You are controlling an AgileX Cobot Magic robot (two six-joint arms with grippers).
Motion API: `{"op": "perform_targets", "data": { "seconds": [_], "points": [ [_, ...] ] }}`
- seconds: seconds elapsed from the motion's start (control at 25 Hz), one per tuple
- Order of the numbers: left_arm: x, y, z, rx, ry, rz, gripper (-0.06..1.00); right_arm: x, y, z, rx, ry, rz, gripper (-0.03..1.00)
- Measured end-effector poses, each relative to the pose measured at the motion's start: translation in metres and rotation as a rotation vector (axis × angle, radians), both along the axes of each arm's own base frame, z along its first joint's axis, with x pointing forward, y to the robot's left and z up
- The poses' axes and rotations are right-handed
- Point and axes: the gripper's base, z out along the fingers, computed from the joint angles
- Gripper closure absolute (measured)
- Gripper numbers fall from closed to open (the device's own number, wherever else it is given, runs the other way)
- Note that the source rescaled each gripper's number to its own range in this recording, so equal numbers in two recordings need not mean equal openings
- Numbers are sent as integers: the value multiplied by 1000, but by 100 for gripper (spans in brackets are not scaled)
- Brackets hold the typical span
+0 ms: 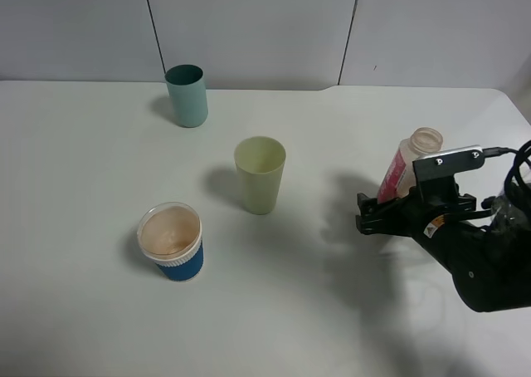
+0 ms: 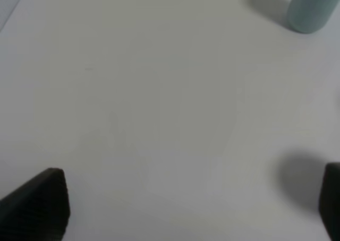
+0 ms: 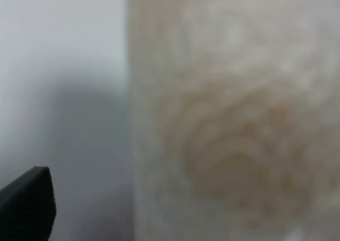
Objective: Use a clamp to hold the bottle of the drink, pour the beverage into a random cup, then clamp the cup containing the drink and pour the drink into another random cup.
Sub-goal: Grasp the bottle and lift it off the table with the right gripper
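A white table (image 1: 83,161), seen from above. At the right of the frame the right clamp (image 1: 365,213) reaches in from the lower right corner, jaws pointing left. The bottle (image 1: 408,165) rises just behind them, its capless neck toward the upper right and its base hidden by the jaws. Its long axis slants here; whether that is real tilt or camera angle, I cannot tell.

The right wrist view adds what the overhead cannot. The bottle (image 3: 228,119) fills most of it as a tan blur, and the one visible finger (image 3: 29,204) stands apart from it with bare table between. So the jaws look spread, not gripping.

The left clamp (image 2: 191,172), unseen overhead, is spread over bare table, well apart from the teal cup (image 2: 311,7). The right arm is plainly nearer the bottle.

At lower left, the blue cup (image 1: 170,248) seems empty, its inside wall pinkish. The yellow-green cup (image 1: 260,182) at centre looks empty.
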Motion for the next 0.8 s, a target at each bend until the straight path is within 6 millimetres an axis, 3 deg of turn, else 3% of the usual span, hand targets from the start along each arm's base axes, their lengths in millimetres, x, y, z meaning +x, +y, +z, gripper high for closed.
{"op": "perform_targets", "data": {
  "seconds": [0.8],
  "points": [
    [0, 0, 0, 0, 0, 0, -1, 4, 2, -7, -85, 7, 43, 12]
  ]
}}
